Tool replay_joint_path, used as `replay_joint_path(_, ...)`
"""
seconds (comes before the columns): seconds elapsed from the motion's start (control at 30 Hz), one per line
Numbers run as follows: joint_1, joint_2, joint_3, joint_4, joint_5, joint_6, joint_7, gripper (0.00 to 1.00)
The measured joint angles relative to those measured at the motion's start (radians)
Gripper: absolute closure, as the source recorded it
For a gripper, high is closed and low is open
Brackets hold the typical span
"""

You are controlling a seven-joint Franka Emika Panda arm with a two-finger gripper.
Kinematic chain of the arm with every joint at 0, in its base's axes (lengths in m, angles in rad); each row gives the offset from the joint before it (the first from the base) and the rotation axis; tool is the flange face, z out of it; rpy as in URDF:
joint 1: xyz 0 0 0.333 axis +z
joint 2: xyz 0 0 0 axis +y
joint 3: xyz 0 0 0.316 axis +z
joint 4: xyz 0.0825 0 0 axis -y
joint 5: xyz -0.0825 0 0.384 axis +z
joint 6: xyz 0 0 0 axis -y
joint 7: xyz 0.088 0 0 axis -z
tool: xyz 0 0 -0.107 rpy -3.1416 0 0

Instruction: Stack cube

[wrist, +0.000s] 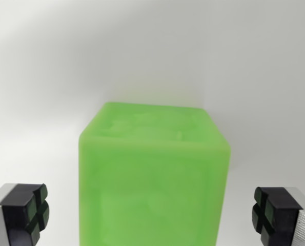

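A translucent green cube (153, 179) fills the lower middle of the wrist view, its top face showing a faint embossed pattern. It rests on a white surface. My gripper (151, 215) is open, with one black-padded finger (26, 212) at the wrist view's left and the other finger (275, 210) at the wrist view's right. The cube sits between the two fingers with a clear gap on each side. Its lower part is cut off by the frame's bottom edge. No second cube is in view.
A plain white surface (152, 51) spreads behind and around the cube, with a soft shadow across the upper left.
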Motion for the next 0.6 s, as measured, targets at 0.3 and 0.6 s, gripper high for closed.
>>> replay_joint_path(0.3, -0.004, 0.041, 0.006, 0.015, 0.001, 0.026, -0.001, 0.0)
replay_joint_path(0.6, -0.007, 0.058, 0.009, 0.022, 0.001, 0.037, -0.001, 1.0)
